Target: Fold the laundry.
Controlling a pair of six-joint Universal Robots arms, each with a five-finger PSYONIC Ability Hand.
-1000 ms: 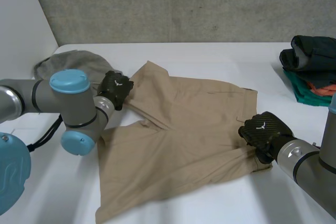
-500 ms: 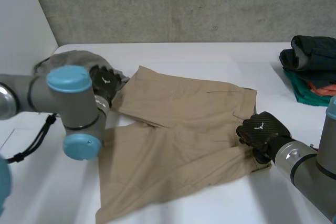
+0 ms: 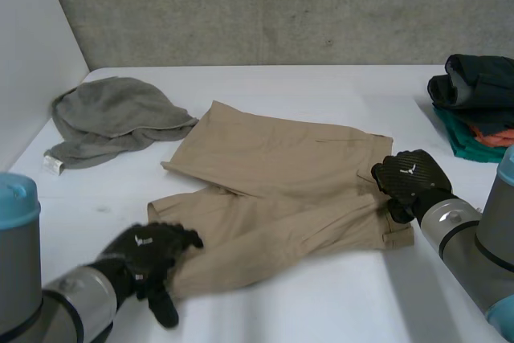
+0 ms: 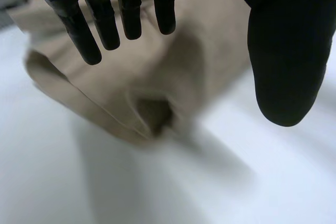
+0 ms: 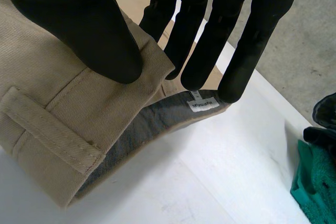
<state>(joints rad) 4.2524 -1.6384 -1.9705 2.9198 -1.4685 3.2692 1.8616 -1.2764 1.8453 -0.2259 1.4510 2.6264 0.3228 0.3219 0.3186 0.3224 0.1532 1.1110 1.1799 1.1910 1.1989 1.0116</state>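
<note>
Head view: tan twill trousers (image 3: 281, 174) are lying on the white counter (image 3: 321, 311), folding seemingly only begun, right hand (image 3: 409, 178) pinching their waistband, left hand (image 3: 144, 251) hovering slack-fingered at the leg end, crumpled grey garment (image 3: 112, 114) waiting unfolded.

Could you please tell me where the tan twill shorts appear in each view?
Head view: tan twill shorts mid-table, left hand at the leg hem, right hand at the waistband.
Left wrist view: shorts beneath the left hand's straight fingers.
Right wrist view: waistband pinched by the right hand.
Shared landmark: the white table under them.
</note>
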